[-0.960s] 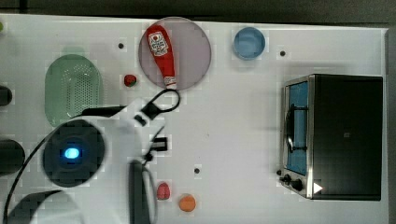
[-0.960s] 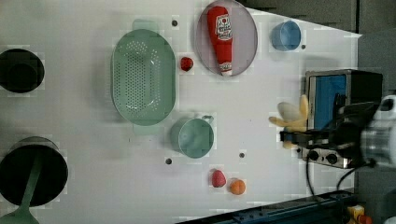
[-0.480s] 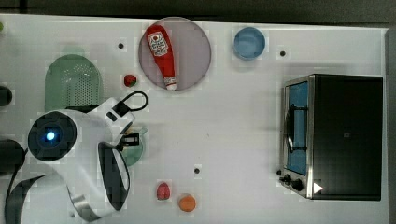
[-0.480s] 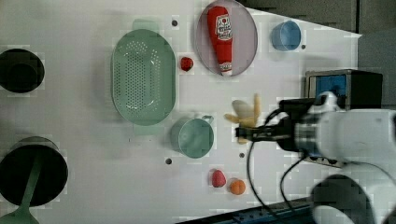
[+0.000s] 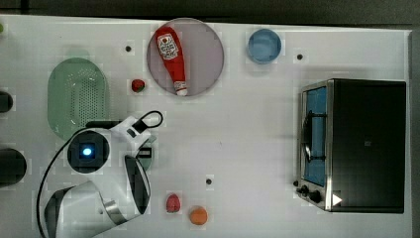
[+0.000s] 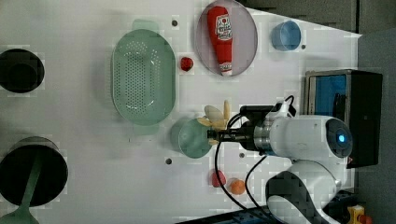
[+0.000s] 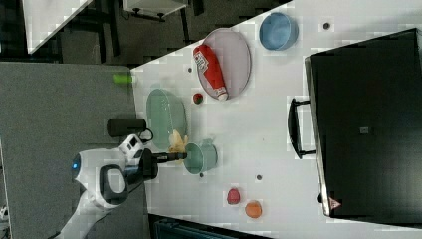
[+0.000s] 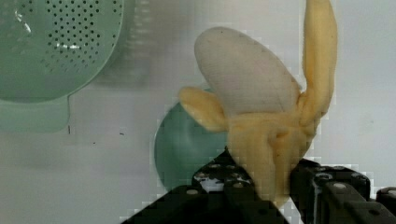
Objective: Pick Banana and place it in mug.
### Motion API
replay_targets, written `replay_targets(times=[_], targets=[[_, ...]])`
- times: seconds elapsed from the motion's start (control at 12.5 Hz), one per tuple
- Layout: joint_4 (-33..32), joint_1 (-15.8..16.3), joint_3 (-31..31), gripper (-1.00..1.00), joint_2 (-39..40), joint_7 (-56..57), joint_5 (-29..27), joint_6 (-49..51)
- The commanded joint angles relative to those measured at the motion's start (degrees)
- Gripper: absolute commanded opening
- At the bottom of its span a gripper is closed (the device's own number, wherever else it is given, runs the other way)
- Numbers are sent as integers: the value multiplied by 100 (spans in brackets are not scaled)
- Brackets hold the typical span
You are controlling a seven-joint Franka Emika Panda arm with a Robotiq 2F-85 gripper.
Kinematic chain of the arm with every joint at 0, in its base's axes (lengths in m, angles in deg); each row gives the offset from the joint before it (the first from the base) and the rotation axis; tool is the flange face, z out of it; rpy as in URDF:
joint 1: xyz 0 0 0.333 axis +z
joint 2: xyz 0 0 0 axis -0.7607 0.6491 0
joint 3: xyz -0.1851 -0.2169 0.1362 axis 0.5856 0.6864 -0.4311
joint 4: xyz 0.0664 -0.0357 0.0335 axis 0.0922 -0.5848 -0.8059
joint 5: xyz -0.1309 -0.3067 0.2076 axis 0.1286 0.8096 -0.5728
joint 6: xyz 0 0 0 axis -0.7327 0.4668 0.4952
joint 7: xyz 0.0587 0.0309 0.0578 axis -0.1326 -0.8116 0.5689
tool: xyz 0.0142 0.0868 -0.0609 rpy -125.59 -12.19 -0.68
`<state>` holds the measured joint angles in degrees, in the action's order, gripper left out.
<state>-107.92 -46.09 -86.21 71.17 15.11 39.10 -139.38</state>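
Wrist view: gripper (image 8: 271, 184) pinching banana (image 8: 261, 107) at its lower end, black fingers (image 8: 327, 186) pressed on either side; peel flaps spread, pale flesh bared.
Banana location: held off the table, over the rim of mug (image 6: 194, 138) in left view; yellow peel (image 6: 217, 119) at the mug's right edge in the left view, not inside yet.
Mug: pale green, round, upright, just beside the lower end of green basket (image 6: 144, 77) in left view; in right view mug (image 7: 200, 158) sits directly ahead of gripper (image 7: 180, 156).
Arm: white, reaching down toward the mug in left view; in top view covers most of the mug.
Plate: grey plate (image 5: 208, 69) with ketchup bottle (image 5: 172, 57) lying on it, well apart from the mug.
Other items: blue cup (image 5: 264, 45) near the far edge; toaster oven (image 5: 354, 144) at the top view's right; red fruit (image 5: 172, 203) and orange fruit (image 5: 198, 215) near the front edge; small red item (image 5: 138, 85) between basket and plate.
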Motion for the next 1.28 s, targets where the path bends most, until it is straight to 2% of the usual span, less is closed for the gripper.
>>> replay_targets(times=[0.08,0.56,0.88,1.28], targets=[[98,-79,-63,-29,164,-338,33,-94],[124,-75,-79,100,98,-349,33,-92],[139,-187,201,100,-775,-350,21,153],[727,-414,1421,100,-1964,-349,21,1561]])
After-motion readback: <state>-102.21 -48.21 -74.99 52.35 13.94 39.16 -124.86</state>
